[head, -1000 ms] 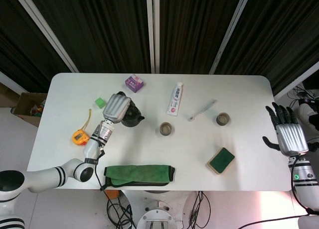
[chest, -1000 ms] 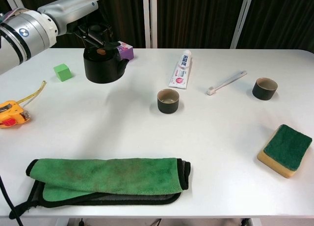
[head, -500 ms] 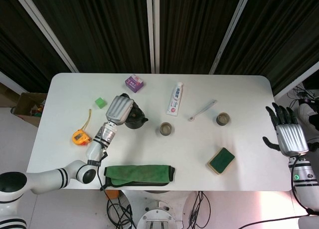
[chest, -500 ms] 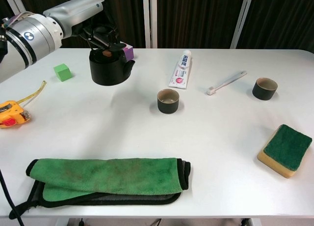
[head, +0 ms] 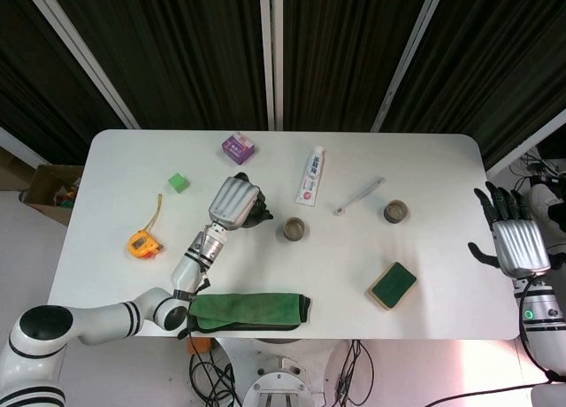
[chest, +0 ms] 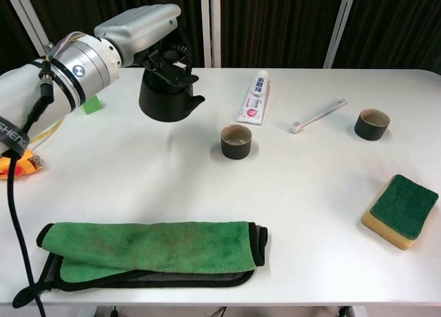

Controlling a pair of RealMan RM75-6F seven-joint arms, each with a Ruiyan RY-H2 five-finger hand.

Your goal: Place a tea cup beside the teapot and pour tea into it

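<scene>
**Holding the teapot above the table, left of the nearer cup**

Gripping from above, the left hand (chest: 148,29) holds the black teapot (chest: 167,96) by its top; we see the fingers (chest: 167,58) curled down around the handle and lid area. In the chest view the pot hangs clear of the table (chest: 207,193), its spout turned toward the nearer tea cup (chest: 236,141). From the head view the pot is mostly hidden under the hand, with only a dark edge showing beside it. We log the cup as standing upright just to the right of the pot, apart from it. We cannot tell whether it holds any liquid.

A second tea cup (chest: 372,124) stands upright far to the right, near the toothbrush (chest: 318,116). The toothpaste tube (chest: 255,98) lies behind the nearer cup.

We note the right hand (head: 514,239) off the table's right edge in the head view, fingers spread and upright, holding nothing.

Other items on the table:
- folded green cloth (chest: 151,251) along the front edge
- green-topped sponge (chest: 401,210) at the front right
- green cube (head: 179,182), purple box (head: 237,148) and orange tape measure (head: 141,243) on the left half.
</scene>
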